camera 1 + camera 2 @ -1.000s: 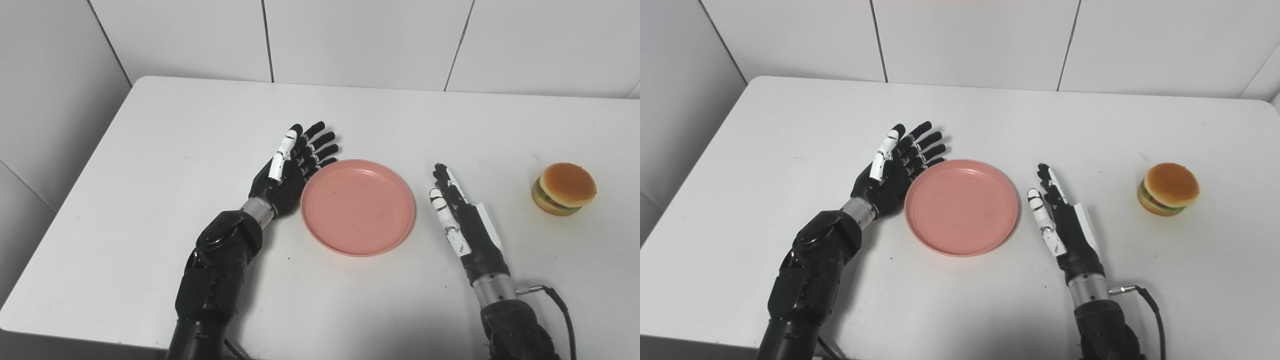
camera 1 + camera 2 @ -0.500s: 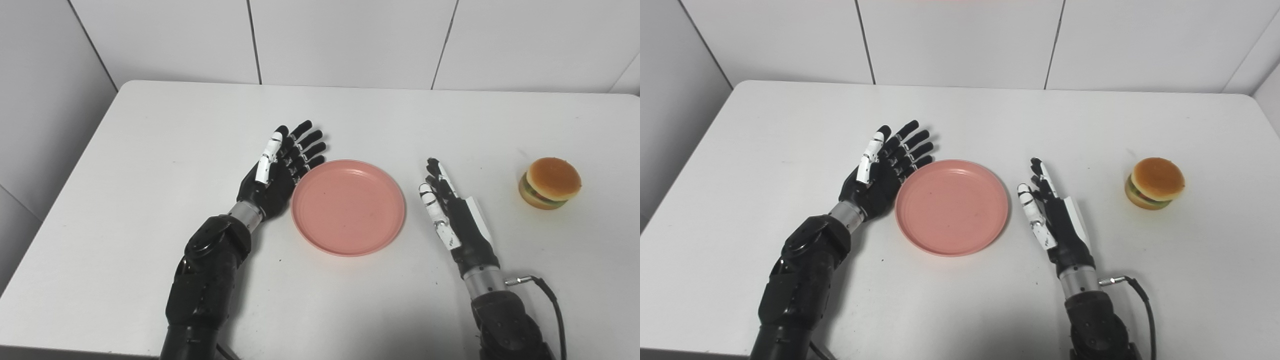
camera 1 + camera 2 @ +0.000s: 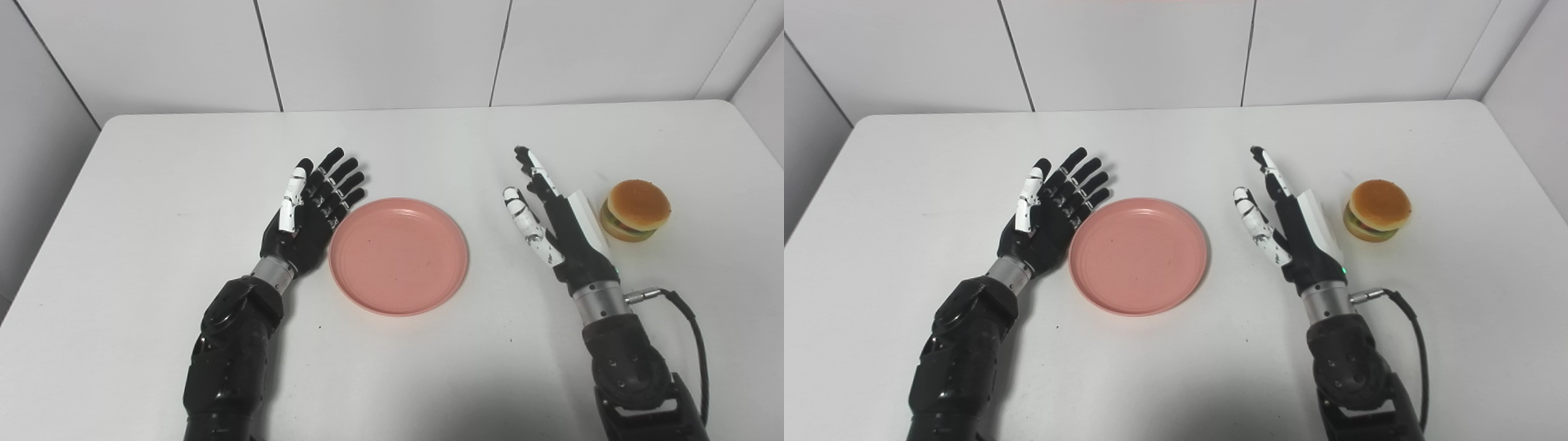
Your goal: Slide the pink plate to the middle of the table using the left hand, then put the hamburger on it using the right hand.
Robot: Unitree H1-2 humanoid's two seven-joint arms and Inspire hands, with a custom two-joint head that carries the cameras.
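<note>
Nearest the camera, both forearms are reaching up from the bottom edge onto the white table [image 3: 153,184]. Between them the pink plate [image 3: 399,255] is lying flat near the table's middle, holding nothing. The left hand [image 3: 309,214] is resting just beside the plate's left rim with its fingers spread wide and nothing in its grasp (whether it is actually touching the rim is hard to tell). The right hand [image 3: 551,223] is standing edge-up, fingers extended and apart, gripping nothing, between plate and burger. Just past it to the right, the burger [image 3: 634,209] is sitting upright on the table, close to the hand's back.
</note>
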